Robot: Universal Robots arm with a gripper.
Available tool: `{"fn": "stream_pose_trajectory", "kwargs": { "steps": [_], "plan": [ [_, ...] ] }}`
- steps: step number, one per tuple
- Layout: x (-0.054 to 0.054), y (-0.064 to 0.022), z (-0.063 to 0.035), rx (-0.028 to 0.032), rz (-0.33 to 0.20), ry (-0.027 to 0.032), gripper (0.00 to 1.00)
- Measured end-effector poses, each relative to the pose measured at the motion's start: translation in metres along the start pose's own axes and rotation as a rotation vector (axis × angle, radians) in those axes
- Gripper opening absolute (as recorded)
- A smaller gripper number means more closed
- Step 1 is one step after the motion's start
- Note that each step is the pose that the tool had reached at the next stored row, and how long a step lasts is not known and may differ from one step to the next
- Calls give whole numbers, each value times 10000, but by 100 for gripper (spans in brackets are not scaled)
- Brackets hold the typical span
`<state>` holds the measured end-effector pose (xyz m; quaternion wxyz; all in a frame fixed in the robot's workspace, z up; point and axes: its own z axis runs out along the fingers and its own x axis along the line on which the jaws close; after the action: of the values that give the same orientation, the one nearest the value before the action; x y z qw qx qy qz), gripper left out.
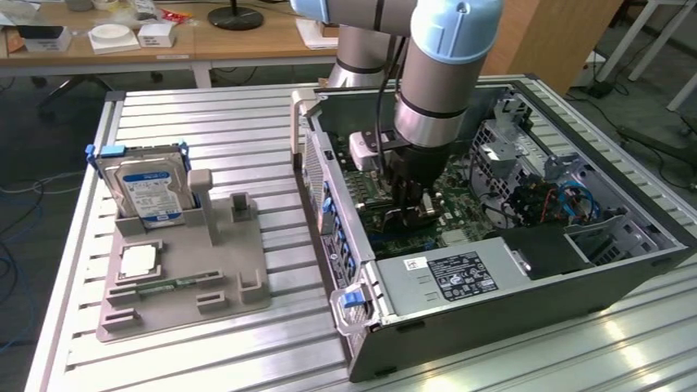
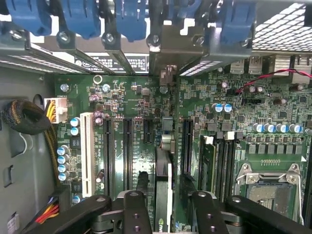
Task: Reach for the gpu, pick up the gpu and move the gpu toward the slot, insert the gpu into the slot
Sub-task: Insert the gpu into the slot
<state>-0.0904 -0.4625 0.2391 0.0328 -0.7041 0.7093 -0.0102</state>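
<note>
Table (image 1: pixel 218 122): a ribbed metal top that carries everything else; desks and chair legs stand far behind it.
Computer case (image 1: pixel 523 302): lies on its side on the exterior view's right half of the table, its side panel off and its inside facing up.
Robot arm (image 1: pixel 441 82): a silver and pale blue arm that comes down from the far side and reaches straight into the open case.
Tray (image 1: pixel 207 278): a grey moulded holder on the exterior view's left, just beside the case.
Power supply (image 1: pixel 458 273): a silver box with a black label, at the near end of the case.
Motherboard (image 2: pixel 122 102): a green board on the floor of the case, with several long dark slots running side by side.
Hard drive (image 1: pixel 147 188): stands upright at the far end of the tray, blue and white label showing.
Gripper (image 1: pixel 412 214): black, low inside the case and directly over the board. In the wrist view the gripper (image 2: pixel 165 195) has its fingers (image 2: pixel 134 209) spread apart, one on each side of the card, with a clear gap to it on both sides, so it holds nothing.
Graphics card (image 2: pixel 163 165): a thin dark card seen edge-on, standing upright on the board between two of the dark slots, in line with a rear bracket opening.
Processor socket (image 2: pixel 268 190): a square silver frame, well apart from the card.
White slot (image 2: pixel 87 153): a long one, beyond the dark slots on the side away from the socket.
Memory stick (image 2: pixel 207 161): a narrow green stick, upright between the card and the socket.
</note>
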Motion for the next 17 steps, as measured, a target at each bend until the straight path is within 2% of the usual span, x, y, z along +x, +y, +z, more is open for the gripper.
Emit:
{"fn": "stream_pose_trajectory", "kwargs": {
  "steps": [17],
  "plan": [
    [-7, -14, -221, 5, 0, -2, 39]
  ]
}}
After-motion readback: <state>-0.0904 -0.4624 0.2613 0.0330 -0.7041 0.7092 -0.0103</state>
